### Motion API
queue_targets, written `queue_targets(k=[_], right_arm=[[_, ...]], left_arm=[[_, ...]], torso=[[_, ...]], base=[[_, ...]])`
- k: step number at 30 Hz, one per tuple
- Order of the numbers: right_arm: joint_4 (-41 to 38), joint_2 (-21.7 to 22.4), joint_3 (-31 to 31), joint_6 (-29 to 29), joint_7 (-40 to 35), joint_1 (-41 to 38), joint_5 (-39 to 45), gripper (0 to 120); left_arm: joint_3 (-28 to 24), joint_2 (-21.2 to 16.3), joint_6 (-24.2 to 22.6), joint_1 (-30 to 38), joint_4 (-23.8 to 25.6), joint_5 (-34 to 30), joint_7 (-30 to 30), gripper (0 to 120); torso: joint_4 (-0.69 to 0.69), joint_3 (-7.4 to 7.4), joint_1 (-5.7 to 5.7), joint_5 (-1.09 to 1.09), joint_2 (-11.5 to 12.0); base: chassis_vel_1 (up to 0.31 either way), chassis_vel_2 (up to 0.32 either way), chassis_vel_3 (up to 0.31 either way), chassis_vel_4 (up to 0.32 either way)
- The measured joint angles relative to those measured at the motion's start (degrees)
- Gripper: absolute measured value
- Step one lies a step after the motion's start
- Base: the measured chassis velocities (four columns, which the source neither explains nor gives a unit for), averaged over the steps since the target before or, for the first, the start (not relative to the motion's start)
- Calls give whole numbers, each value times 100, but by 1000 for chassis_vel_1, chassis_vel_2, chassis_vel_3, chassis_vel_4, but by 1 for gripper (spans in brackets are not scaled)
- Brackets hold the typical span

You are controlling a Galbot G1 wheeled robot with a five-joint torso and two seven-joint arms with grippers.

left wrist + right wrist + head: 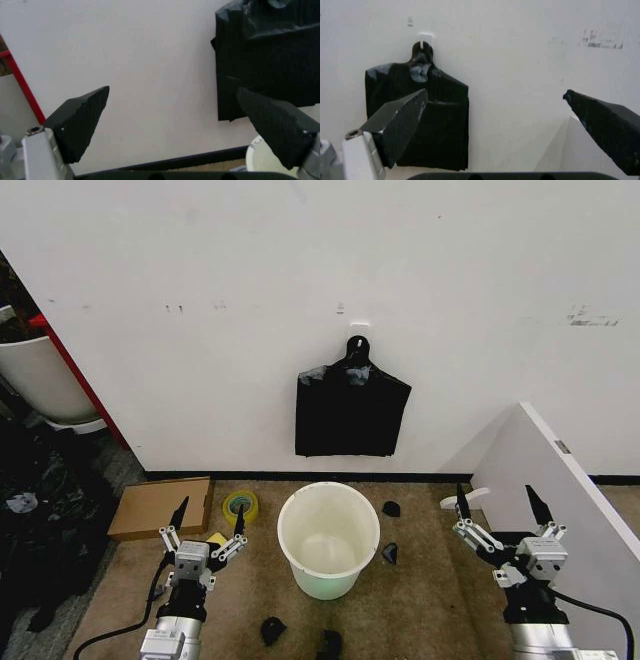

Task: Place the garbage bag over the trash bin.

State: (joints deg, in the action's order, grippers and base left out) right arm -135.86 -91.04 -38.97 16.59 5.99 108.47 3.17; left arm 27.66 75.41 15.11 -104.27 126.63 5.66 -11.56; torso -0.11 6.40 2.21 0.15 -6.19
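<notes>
The trash bin (322,582), a round white bucket with a pale green base, stands open on the brown floor between my arms; its rim (256,149) edges into the left wrist view. The garbage bag is a flat black bundle. On the wall above the bin, it hangs by its loop from a white hook. My left gripper (212,510) (172,93) is open, low and left of the bin. To the bin's right my right gripper (495,498) (495,93) is also open. Neither holds anything.
A cardboard box (160,508) and a yellow tape roll (240,505) lie left of the bin. Small black scraps (389,553) dot the floor around it. A tilted white board (560,480) stands at the right. At far left are a white tub (40,380) and a dark heap (40,520).
</notes>
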Motion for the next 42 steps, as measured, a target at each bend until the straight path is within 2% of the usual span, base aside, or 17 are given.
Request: queue_targets(k=[13, 17, 22, 25, 26, 28, 29, 30, 32, 34, 37, 41, 42], right_arm=[[297, 250, 65, -56, 41, -220, 141, 100], [408, 378, 161, -136, 42, -313, 372, 100], [709, 688, 289, -431, 48, -624, 1107, 100], [741, 868, 293, -692, 83, -792, 1600, 100], [749, 1053, 319, -989, 125, -962, 2109, 100], [818, 1308, 438, -1362, 150, -1266, 2789, 100], [937, 1512, 560, -1606, 131, -1568, 3347, 100], [1081, 1658, 674, -1757, 90, -1842, 3816, 100], [1176, 1734, 748, -1849, 49, -2009, 4124, 100], [1461, 1904, 980, -2149, -113, -2531, 5077, 100], [1889, 1979, 1286, -2379, -270, -3237, 6060, 100], [2304, 1912, 1559, -2435, -257, -3947, 6545, 100], [2650, 1776, 1770, -2436, -238, -4459, 6826, 100]], left_arm=[[100, 105, 134, 17, -81, 0, -52, 100], [142, 108, 206, 8, -111, -4, -81, 100], [138, -73, 430, 34, -231, -22, -87, 100], [98, -237, 464, 100, -296, -78, -81, 100], [116, -283, 509, 78, -310, -91, -77, 100], [177, -273, 572, -27, -309, -99, -78, 100], [226, -226, 654, -129, -313, -92, -91, 100], [245, -192, 721, -192, -328, -62, -105, 100], [254, -163, 777, -233, -341, -34, -115, 100], [264, -122, 884, -293, -366, 18, -123, 100], [279, -66, 923, -335, -356, 36, -127, 100], [287, -21, 910, -359, -289, 29, -128, 100], [287, 32, 900, -377, -256, 47, -128, 100]], torso=[[0, 0, 0, 0, 0], [0, 0, 0, 0, 0], [0, 0, 0, 1, 0], [0, 0, 0, 1, 0], [-4, 0, 0, -2, 0], [-3, 0, 0, 1, 0], [2, 0, 0, 1, 0], [3, 0, 0, 2, 0], [5, 1, 0, 0, 0], [1, 1, 0, 1, 0], [-1, 1, 0, 0, 0], [0, 1, 0, 1, 0], [1, 1, 1, -1, 0]], base=[[0, 0, 0, 0], [0, 0, 0, 0], [0, 0, 0, 0], [0, 0, 0, 0], [0, 0, 0, 0], [0, 0, 0, 0], [0, 0, 0, 0], [0, 0, 0, 0], [0, 0, 0, 0], [0, 0, 0, 0], [0, 0, 0, 0], [0, 0, 0, 0], [0, 0, 0, 0]])
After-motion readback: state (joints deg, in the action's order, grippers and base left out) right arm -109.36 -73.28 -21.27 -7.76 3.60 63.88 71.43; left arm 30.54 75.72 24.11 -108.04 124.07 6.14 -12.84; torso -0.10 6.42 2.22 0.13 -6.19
